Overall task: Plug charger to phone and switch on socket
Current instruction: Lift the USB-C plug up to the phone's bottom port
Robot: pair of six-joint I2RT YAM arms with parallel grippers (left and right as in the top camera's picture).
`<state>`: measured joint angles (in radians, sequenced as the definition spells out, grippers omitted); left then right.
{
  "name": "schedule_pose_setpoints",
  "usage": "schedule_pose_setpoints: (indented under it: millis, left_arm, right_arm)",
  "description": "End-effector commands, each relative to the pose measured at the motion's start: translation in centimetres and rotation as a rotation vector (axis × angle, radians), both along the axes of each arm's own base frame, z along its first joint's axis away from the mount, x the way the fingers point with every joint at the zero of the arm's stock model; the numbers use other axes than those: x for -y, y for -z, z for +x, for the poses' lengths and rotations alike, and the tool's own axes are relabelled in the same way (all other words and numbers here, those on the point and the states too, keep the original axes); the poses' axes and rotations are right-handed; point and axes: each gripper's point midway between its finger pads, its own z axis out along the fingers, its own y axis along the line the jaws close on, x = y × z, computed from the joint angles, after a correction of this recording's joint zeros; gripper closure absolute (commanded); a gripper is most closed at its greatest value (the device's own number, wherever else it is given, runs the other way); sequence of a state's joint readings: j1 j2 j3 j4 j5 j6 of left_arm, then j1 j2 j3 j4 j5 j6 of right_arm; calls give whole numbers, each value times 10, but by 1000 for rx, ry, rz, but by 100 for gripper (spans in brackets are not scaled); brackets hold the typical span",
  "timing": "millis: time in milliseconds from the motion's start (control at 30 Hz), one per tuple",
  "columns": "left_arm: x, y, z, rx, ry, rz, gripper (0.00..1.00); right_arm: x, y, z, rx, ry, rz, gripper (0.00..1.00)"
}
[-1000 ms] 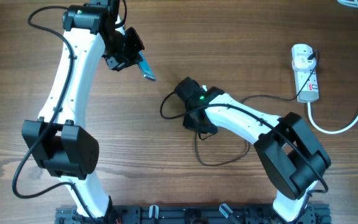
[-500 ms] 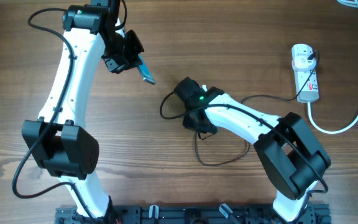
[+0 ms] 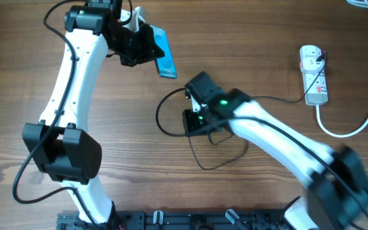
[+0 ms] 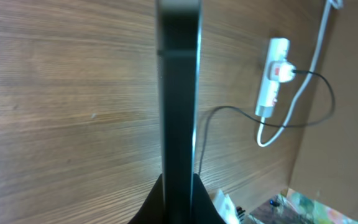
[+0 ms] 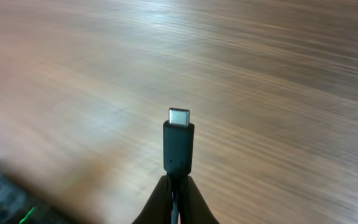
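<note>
My left gripper [image 3: 142, 46] is shut on the phone [image 3: 162, 52], held above the table at the upper middle with its turquoise screen facing up. In the left wrist view the phone [image 4: 179, 93] shows edge-on, rising from the jaws [image 4: 179, 199]. My right gripper [image 3: 193, 120] is shut on the charger's black plug [image 5: 179, 140], its metal tip pointing away from the jaws [image 5: 179, 199]. The thin black cable [image 3: 203, 163] loops over the table below the right arm. The white socket strip [image 3: 313, 75] lies at the right, also in the left wrist view [image 4: 272, 78].
A thick white cord [image 3: 363, 121] curves from the strip toward the right edge and top corner. The black cable runs to the strip's plug adapter [image 3: 310, 56]. A black rail [image 3: 190, 220] lines the front edge.
My left gripper has turned the phone so its screen faces up and shifted it right. My right arm has swung, moving the plug slightly left and up off the table; the arm is blurred with motion.
</note>
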<state>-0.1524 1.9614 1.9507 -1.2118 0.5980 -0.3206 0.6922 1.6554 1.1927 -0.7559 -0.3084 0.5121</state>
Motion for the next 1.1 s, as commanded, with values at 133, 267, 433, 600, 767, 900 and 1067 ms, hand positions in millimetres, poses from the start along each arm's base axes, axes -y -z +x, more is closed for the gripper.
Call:
schedule_pose_setpoints:
  millis: [133, 267, 433, 600, 767, 900, 1067]
  left_arm:
    - [39, -49, -12, 144, 204, -234, 96]
    - [55, -57, -24, 134, 260, -298, 96]
    - [69, -68, -37, 110, 306, -385, 96]
    - [69, -66, -42, 138, 350, -371, 96]
    - [69, -65, -42, 133, 349, -371, 96]
    - [69, -65, -42, 134, 350, -370, 96]
    - [71, -65, -45, 159, 386, -364, 96]
  right_arm:
    - [-11, -123, -26, 237, -175, 295, 96]
    - [1, -138, -15, 311, -73, 272, 96]
    - [8, -134, -6, 290, 44, 241, 96]
    - [6, -142, 6, 320, 104, 266, 96]
    - [11, -143, 14, 341, 129, 262, 96]
    - [16, -139, 19, 356, 153, 229, 96]
    - [12, -127, 24, 334, 157, 211, 96]
